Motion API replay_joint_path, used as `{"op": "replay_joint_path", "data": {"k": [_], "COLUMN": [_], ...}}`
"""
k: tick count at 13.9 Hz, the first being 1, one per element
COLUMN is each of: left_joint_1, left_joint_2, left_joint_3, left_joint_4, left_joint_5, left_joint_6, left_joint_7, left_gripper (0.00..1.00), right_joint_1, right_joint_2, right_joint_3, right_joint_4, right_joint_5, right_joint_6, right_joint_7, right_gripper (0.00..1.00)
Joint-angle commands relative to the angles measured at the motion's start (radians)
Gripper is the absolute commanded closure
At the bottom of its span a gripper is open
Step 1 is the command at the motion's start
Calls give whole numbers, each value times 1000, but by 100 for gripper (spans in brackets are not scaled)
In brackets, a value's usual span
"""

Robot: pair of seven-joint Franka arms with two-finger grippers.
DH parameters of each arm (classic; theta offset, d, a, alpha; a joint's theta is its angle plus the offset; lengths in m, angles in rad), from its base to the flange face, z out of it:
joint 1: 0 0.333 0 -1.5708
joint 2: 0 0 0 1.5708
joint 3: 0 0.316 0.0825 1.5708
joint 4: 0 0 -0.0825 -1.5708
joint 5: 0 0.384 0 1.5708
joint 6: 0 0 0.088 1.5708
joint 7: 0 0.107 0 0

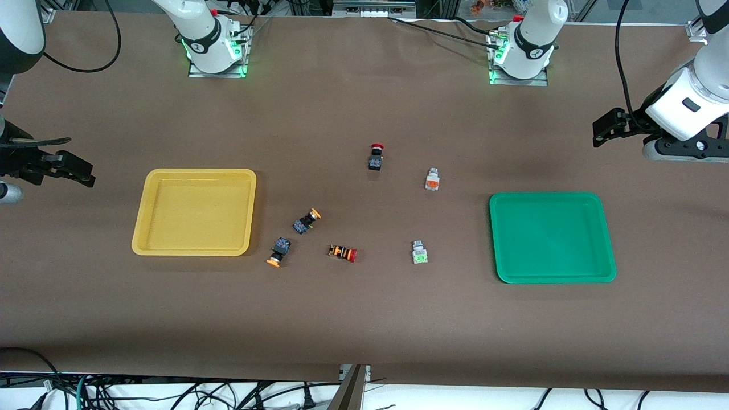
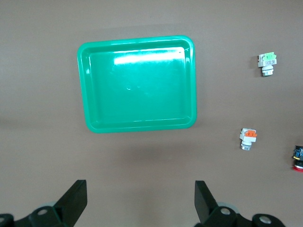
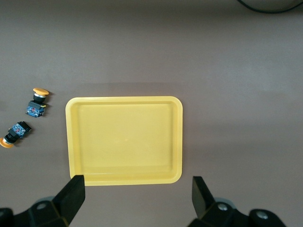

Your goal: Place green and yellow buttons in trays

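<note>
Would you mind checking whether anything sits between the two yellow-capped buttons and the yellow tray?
Nothing visible does: both yellow-capped buttons lie on bare table right beside the yellow tray, and the striped red-capped button lies away from it.

The red-capped button (image 2: 298,159) is seemingly edge-cropped in the left wrist view.

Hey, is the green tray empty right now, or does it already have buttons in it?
Empty. The green tray shows only bare plastic in the front and left wrist views; the green-faced button lies on the table beside it.
</note>
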Motion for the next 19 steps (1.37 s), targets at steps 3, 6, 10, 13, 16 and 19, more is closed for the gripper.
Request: {"op": "replay_joint_path", "data": {"k": [3, 6, 10, 13, 16, 19], "left_joint_1": [-3, -3, -2, 3, -6, -54], "left_joint_2": [5, 5, 5, 8, 64, 199], "left_joint_3": [1, 1, 1, 3, 1, -11], "left_joint_4": [14, 14, 14, 12, 17, 64], "left_joint_5": [-16, -16, -16, -16, -35, -58], "left_joint_6": [-11, -11, -11, -11, -1, 11], "left_joint_7": [8, 8, 9, 12, 11, 8], "left_gripper": [0, 0, 0, 0, 0, 0], "right_joint_1": [4, 39, 184, 306, 346, 358], "right_joint_2": [-4, 19, 86, 160, 258, 362], "right_joint_3": [8, 11, 11, 11, 11, 11], "right_joint_4": [4, 1, -9, -9, -9, -9], "right_joint_5": [-8, -10, -12, -22, -15, -12], "right_joint_6": [-12, -17, 24, 110, 234, 372], "right_joint_7": [7, 9, 212, 454, 567, 659], "right_gripper": [0, 0, 0, 0, 0, 0]}}
